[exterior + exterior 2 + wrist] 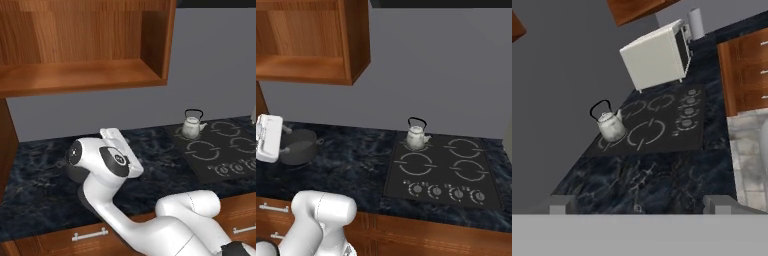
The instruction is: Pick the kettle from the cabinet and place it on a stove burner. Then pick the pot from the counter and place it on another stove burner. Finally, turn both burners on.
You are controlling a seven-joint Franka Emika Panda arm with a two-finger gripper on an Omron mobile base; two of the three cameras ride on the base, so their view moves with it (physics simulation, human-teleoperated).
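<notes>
The white arm (150,220) rose nearest the camera, bent over the dark marble counter (45,185). Its end effector (637,204) stood wide open with nothing between its fingers, near the pot, well away from the cooktop (443,170). The kettle (416,135) sat upright on the rear left burner (412,144). The pot (298,146) rested on the counter, well to the left of the cooktop, below the wooden cabinet (311,45).

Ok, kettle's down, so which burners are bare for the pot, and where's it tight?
The kettle fills the back-left ring. The front-left ring, back-right ring and front-right ring are bare. The counter between pot and cooktop is open. The knob row crowds the front edge.
</notes>
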